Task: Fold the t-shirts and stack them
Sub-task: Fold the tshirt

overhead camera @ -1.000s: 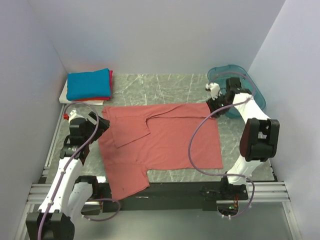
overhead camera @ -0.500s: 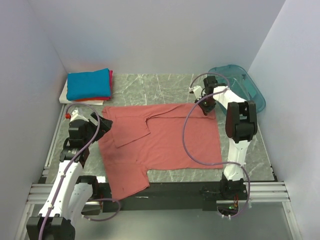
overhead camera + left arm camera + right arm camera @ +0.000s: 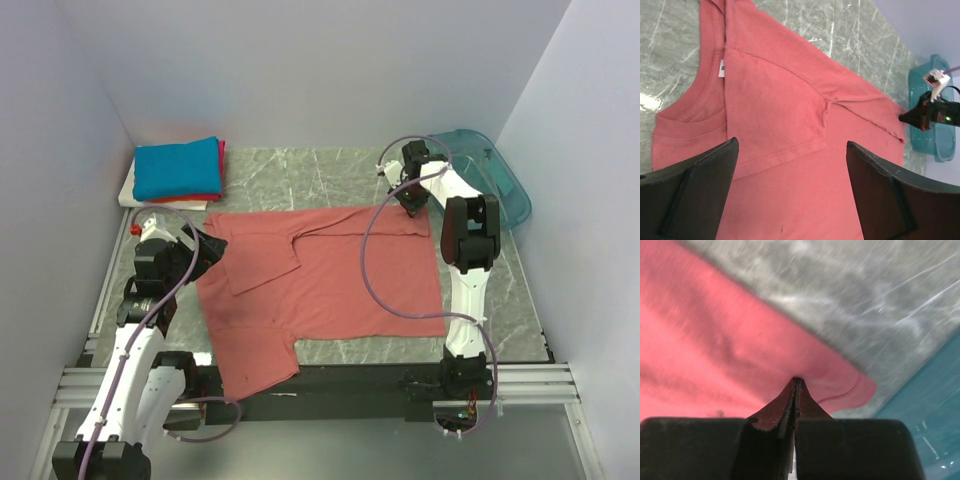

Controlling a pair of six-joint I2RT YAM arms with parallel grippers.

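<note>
A large salmon-pink t-shirt [image 3: 320, 275] lies spread on the marble table, its left sleeve folded inward. My right gripper [image 3: 412, 205] is at the shirt's far right corner; in the right wrist view its jaws [image 3: 796, 379] are shut, with the cloth [image 3: 715, 340] puckered at the tips. At the shirt's left edge near the collar, my left gripper [image 3: 205, 250] hovers wide open; its fingers [image 3: 705, 175] frame the shirt [image 3: 775, 100] with nothing between them. Folded blue, red and white t-shirts [image 3: 178, 168] sit stacked at the far left corner.
A translucent teal bin [image 3: 495, 180] stands at the far right, just beyond the right gripper, and also shows as the teal bin [image 3: 930, 120] in the left wrist view. White walls close in the table on three sides. The arm bases sit on the black rail [image 3: 350, 380] at the near edge.
My right arm came down onto the shirt's far right corner and its jaws closed there. The left gripper shifted slightly towards the shirt and stayed open.
</note>
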